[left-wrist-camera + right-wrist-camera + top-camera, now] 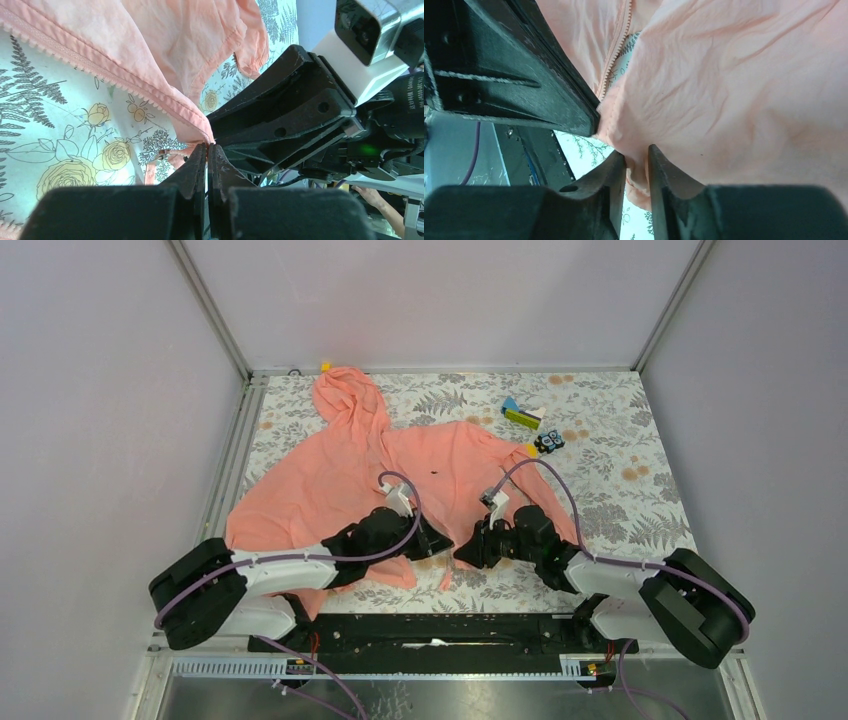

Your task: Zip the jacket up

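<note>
Left tool (207, 150) pressed together pinching the thin salmon-pink hooded jacket (330, 480) hem, right tool (636, 159) narrowly spread around fabric near the zipper teeth (616, 50); thin cloth could slip, misaligning both edges.

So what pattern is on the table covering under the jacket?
A pale cloth printed with grey fern leaves and yellow roses, clearest in the left wrist view.
</note>
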You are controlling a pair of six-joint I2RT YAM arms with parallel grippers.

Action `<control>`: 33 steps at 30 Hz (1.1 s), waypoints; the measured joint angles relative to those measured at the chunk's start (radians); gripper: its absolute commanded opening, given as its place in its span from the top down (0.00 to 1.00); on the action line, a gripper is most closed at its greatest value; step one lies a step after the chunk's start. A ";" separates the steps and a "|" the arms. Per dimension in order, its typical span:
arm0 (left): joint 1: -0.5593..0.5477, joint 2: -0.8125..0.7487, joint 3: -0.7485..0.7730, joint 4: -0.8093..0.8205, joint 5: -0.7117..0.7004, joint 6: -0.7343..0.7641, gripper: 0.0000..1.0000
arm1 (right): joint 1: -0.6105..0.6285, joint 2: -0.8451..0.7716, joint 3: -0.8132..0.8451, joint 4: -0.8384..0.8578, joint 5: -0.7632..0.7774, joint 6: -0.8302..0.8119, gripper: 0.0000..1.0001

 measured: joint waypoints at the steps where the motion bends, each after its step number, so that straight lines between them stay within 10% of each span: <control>1: 0.005 -0.013 0.000 -0.011 0.000 0.000 0.99 | 0.000 -0.003 0.000 0.001 0.002 -0.001 0.75; 9: 0.043 -0.153 0.019 -0.172 0.011 0.014 0.54 | 0.000 0.005 -0.004 0.053 -0.011 -0.009 1.00; 22: 0.078 -0.455 0.076 -0.512 -0.036 0.080 0.05 | 0.000 -0.046 -0.027 0.225 -0.046 -0.060 1.00; 25: 0.085 -0.474 0.081 -0.593 -0.045 0.071 0.05 | 0.000 -0.022 -0.005 0.212 -0.043 -0.032 1.00; 33: 0.143 -0.327 0.218 -0.930 -0.043 0.023 0.41 | 0.000 -0.005 0.084 0.101 -0.022 -0.018 1.00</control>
